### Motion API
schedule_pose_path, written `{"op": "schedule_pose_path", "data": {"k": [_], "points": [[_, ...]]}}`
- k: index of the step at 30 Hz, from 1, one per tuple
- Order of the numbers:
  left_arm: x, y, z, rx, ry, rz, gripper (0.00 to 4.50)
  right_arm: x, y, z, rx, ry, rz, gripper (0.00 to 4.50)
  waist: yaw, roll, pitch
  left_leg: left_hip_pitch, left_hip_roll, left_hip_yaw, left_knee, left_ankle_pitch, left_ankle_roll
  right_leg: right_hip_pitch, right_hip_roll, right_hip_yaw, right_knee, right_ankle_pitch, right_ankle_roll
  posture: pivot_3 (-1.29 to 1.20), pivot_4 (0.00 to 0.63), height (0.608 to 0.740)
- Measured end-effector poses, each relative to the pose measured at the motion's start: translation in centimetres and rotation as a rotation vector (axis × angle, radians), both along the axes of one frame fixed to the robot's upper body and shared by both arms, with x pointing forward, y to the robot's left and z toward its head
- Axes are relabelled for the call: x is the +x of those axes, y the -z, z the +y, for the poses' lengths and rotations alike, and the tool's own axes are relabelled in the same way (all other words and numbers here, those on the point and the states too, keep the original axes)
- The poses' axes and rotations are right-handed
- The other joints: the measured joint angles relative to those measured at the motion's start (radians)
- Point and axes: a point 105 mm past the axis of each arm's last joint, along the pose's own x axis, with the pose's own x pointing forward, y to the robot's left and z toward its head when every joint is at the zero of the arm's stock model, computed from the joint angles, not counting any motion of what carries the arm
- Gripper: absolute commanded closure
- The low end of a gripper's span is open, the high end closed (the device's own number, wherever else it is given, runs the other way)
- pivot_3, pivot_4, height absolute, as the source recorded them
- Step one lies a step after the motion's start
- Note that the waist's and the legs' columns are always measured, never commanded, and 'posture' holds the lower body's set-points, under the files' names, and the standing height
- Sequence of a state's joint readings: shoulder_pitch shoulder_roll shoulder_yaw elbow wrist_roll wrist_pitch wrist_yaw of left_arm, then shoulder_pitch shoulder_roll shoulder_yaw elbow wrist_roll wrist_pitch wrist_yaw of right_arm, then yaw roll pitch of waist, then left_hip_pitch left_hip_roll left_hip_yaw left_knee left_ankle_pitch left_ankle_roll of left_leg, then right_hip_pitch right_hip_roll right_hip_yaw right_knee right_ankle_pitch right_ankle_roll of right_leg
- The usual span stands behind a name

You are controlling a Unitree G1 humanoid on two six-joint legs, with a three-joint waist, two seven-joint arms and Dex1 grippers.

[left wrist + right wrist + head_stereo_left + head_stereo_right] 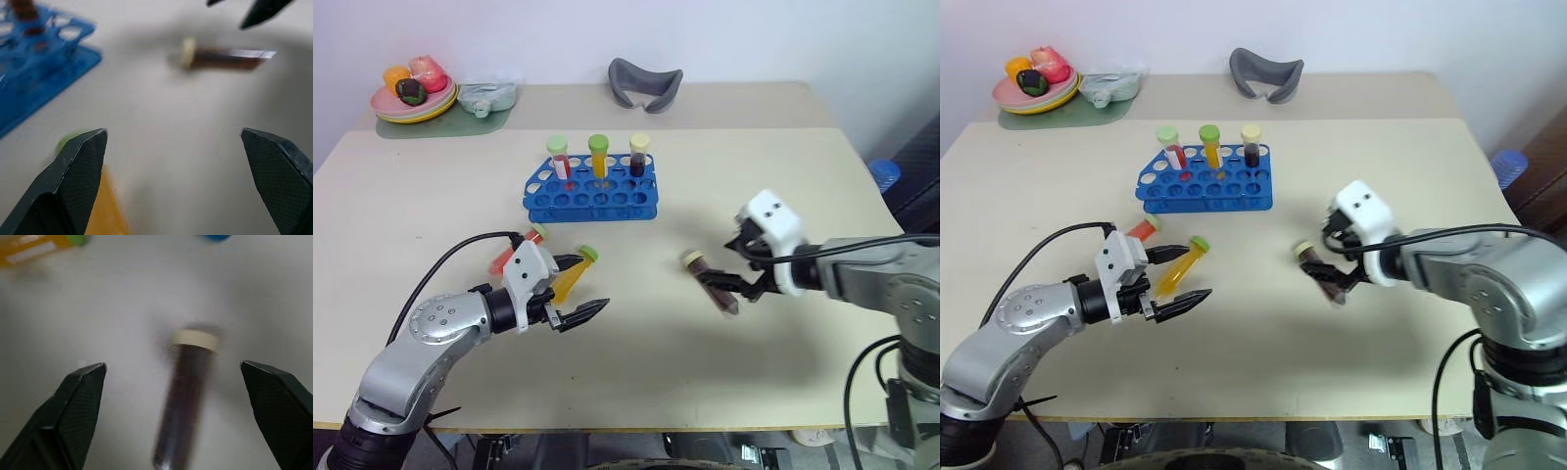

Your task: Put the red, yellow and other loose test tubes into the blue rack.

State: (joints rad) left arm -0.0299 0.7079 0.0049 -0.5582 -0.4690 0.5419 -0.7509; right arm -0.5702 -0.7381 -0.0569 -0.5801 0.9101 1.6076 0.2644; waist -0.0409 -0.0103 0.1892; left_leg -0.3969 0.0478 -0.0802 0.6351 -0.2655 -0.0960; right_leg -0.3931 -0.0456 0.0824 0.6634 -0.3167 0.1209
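Hovering spread-open over the maroon tube [712,282] lying on the bench [626,392], right pincer [173,382] next needing to lower and clench; left pincer [582,289] released.

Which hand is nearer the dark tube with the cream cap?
Right. The right hand hovers open at the dark tube; the left hand sits across the table by the yellow tube.

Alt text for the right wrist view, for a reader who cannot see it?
A dark maroon test tube with a cream cap lies on the pale table between the open right tool's two black fingers; a yellow-orange tube lies farther off.
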Motion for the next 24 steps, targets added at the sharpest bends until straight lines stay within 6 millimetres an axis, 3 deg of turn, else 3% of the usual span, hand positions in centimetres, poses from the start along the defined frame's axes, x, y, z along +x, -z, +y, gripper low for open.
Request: {"op": "schedule_pose_path", "data": {"k": [8,23,24], "points": [[0.1,0.2,0.5,0.023,0.001,-0.034,0.05,2.2,2.4,-0.9,-0.094,0.184,0.104,0.00,-0.005,0.000,0.000,-0.006,0.000,-0.001,0.002,0.000,0.000,-0.005,0.000,-0.001,0.001,0.000,0.000,0.00,0.150,0.740],[-0.4,0.6,0.9,0.024,-0.038,-0.031,0.05,3.4,3.2,-0.1,-0.201,0.264,0.212,0.00,-0.004,0.000,0.000,-0.008,0.000,-0.001,0.002,0.000,0.000,-0.007,0.001,-0.001,0.002,0.000,0.000,0.00,0.150,0.740],[-0.4,0.7,0.9,0.024,-0.040,-0.030,0.01,3.4,3.2,0.0,-0.208,0.264,0.216,0.25,-0.004,0.000,0.000,-0.008,0.000,-0.001,0.002,0.000,0.000,-0.007,0.001,-0.001,0.002,0.000,0.000,0.00,0.150,0.740]]}}
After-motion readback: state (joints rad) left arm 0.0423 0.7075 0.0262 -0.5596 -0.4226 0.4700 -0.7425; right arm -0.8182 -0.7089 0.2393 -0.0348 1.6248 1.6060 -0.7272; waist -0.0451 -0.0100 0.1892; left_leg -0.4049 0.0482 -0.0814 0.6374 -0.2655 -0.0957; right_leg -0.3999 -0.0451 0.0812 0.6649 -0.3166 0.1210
